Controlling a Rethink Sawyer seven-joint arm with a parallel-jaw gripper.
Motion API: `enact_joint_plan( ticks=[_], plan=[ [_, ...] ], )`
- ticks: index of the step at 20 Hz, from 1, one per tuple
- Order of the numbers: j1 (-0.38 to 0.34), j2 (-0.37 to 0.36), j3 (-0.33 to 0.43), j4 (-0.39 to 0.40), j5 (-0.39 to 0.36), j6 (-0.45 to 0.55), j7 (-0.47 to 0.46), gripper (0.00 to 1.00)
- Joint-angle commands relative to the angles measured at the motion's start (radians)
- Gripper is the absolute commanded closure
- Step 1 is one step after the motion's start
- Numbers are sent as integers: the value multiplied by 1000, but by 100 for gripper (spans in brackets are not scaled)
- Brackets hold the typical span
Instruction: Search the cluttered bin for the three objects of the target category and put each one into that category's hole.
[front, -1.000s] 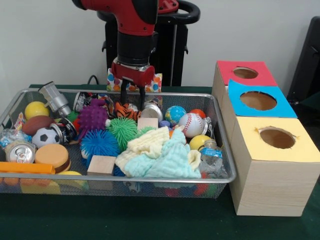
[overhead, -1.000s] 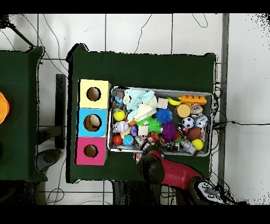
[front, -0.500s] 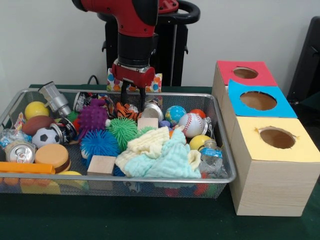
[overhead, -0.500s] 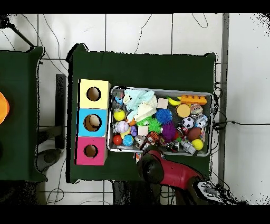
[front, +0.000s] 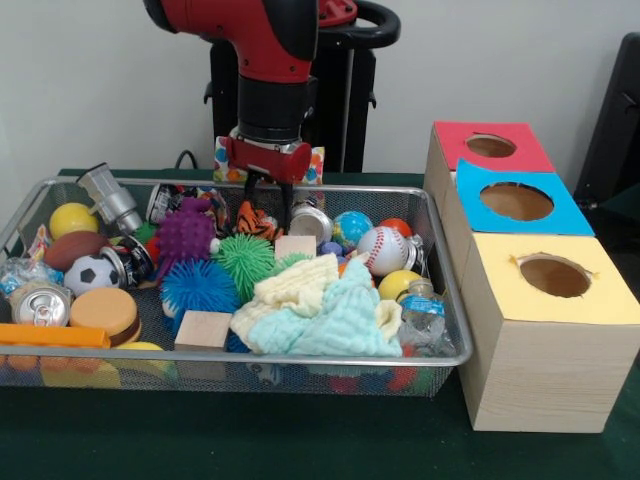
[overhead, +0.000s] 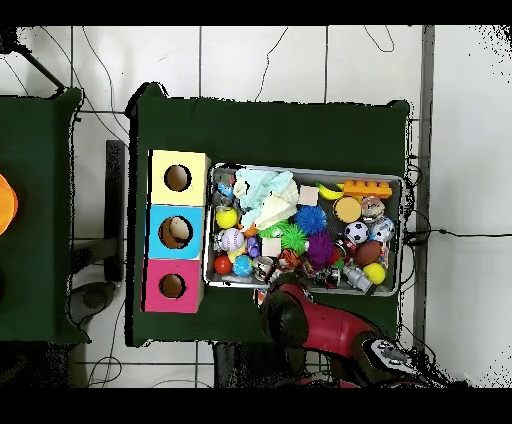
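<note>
My gripper (front: 268, 208) hangs open at the far side of the wire bin (front: 443, 290), just above a tiger-striped toy (front: 256, 221) and beside a silver can (front: 306, 223). Nothing is between its fingers. Near it lie a globe ball (front: 350, 229), a baseball (front: 385, 248), a small wooden block (front: 295, 245) and purple (front: 185, 235) and green (front: 245, 260) spiky balls. The red box (front: 490, 147), blue box (front: 517, 200) and yellow box (front: 553, 275), each with a round hole, stand to the right of the bin. From overhead, the red arm (overhead: 300, 318) covers the gripper at the bin's lower edge.
Pale cloths (front: 320, 305) are heaped in the bin's middle front, next to a crushed water bottle (front: 425, 315). At the left are a soccer ball (front: 92, 272), a football (front: 72, 248), a yellow ball (front: 72, 218), a can (front: 40, 303) and a blue spiky ball (front: 198, 285).
In the front view the gripper has shifted slightly down, staying open over the tiger-striped toy. The tiger-striped toy and the silver can have moved slightly.
</note>
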Motion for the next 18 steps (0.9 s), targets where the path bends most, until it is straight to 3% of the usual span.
enact_joint_plan(
  ticks=[1, 2, 3, 18],
  plan=[
    [21, 94, 48, -121, 44, -69, 144, 0],
    [25, 94, 44, -123, 44, -66, 138, 0],
    [29, 94, 40, -125, 44, -63, 132, 100],
    [30, 58, 40, -108, 62, -56, 143, 100]
  ],
)
